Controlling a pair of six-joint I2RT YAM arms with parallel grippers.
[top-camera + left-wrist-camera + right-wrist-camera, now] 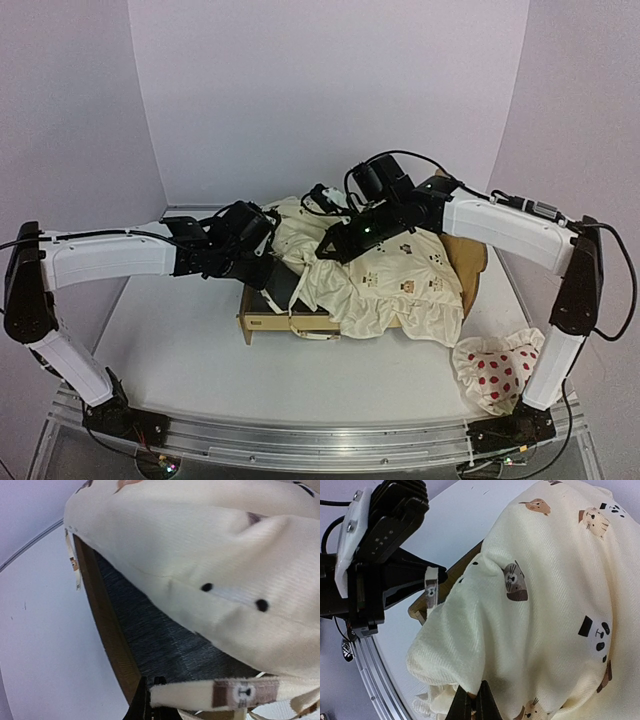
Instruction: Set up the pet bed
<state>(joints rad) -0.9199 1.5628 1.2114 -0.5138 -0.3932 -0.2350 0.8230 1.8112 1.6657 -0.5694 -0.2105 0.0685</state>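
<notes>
Pet bed [262, 322] at table centre, mostly under the cream animal-print cover [400, 285].
At the bed's 9 o'clock the left gripper [151, 702] is clenched on the cover's printed edge strip. Near the bed's middle the right gripper [472, 705] pinches a fabric fold, probably to spread the cover. The left wrist and top external views show the grey felt base [165, 645] uncovered.

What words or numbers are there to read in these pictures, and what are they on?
No text can be read anywhere.
Small white tag on the cream animal-print fabric cover: brown marks, too blurred to read.
The cover's prints are animal faces, not letters.
</notes>
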